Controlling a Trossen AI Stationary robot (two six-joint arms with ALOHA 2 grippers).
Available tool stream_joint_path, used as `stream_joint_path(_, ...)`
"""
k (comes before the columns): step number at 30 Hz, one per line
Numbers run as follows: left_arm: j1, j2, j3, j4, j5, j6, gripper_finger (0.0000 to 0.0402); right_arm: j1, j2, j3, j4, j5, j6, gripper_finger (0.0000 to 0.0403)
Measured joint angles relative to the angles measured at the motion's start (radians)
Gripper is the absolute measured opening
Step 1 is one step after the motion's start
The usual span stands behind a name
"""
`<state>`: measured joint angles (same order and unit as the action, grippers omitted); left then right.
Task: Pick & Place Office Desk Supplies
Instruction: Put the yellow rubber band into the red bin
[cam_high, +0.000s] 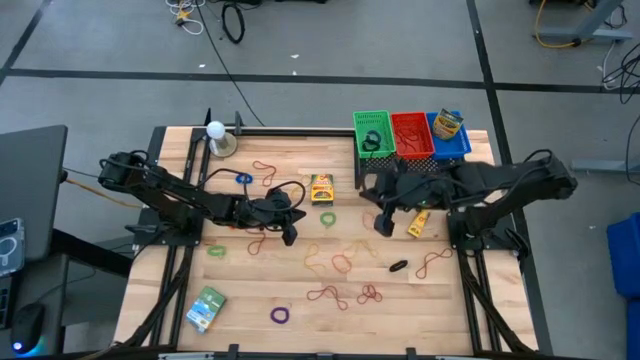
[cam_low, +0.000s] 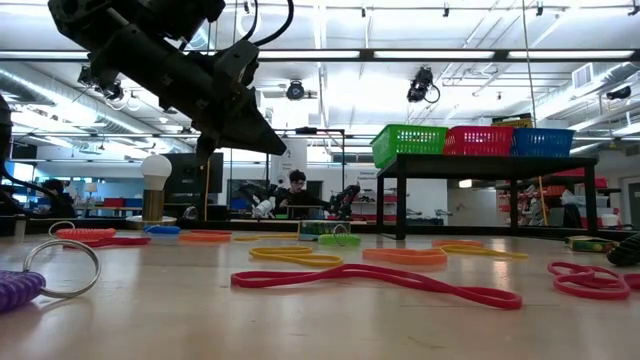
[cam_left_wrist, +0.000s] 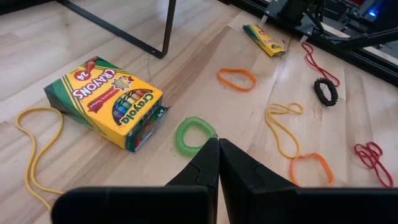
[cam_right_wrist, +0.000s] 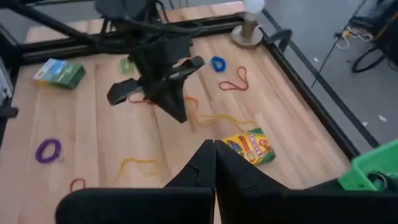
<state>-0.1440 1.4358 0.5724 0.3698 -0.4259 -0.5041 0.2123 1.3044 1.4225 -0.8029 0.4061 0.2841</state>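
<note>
My left gripper (cam_high: 290, 233) hovers shut over the middle of the table, holding nothing. Just beyond its tips (cam_left_wrist: 217, 152) a green coiled ring (cam_left_wrist: 194, 135) lies flat, with the yellow crayon box (cam_left_wrist: 106, 99) on its side beside it. My right gripper (cam_high: 385, 222) is raised above the table right of centre, shut (cam_right_wrist: 213, 152) and holding nothing; the crayon box (cam_right_wrist: 249, 146) lies below it. A small yellow crayon pack (cam_high: 418, 224) and a black ring (cam_high: 398, 266) lie near it. Rubber bands in red, orange and yellow are scattered flat over the wood.
Green (cam_high: 372, 133), red (cam_high: 411, 133) and blue (cam_high: 450, 133) baskets stand on a black rack at the far right; a yellow box (cam_high: 447, 124) sits in the blue one. A white ball on a metal base (cam_high: 216, 135) stands far left. A green packet (cam_high: 206, 308) and a purple ring (cam_high: 280, 315) lie near the front.
</note>
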Motion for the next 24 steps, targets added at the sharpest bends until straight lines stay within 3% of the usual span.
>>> stream_joint_path(4,0.000,0.000,0.000,0.000,0.000,0.000,0.0012,0.004,0.021,-0.061,-0.034,-0.110,0.071,0.0000)
stream_joint_path(8,0.000,0.000,0.000,0.000,0.000,0.000,0.0012,0.038,0.060,-0.237,0.050,-0.202,0.127,0.0000)
stream_joint_path(12,0.000,0.000,0.000,0.001,0.000,0.000,0.0012,0.046,0.119,-0.416,0.159,-0.215,0.187,0.0009)
stream_joint_path(17,0.000,0.000,0.000,0.000,0.028,0.000,0.0012,0.031,0.225,-0.525,0.218,-0.259,0.209,0.0057)
stream_joint_path(24,0.000,0.000,0.000,0.000,0.050,0.000,0.0012,0.030,0.351,-0.528,0.312,-0.283,0.138,0.0134)
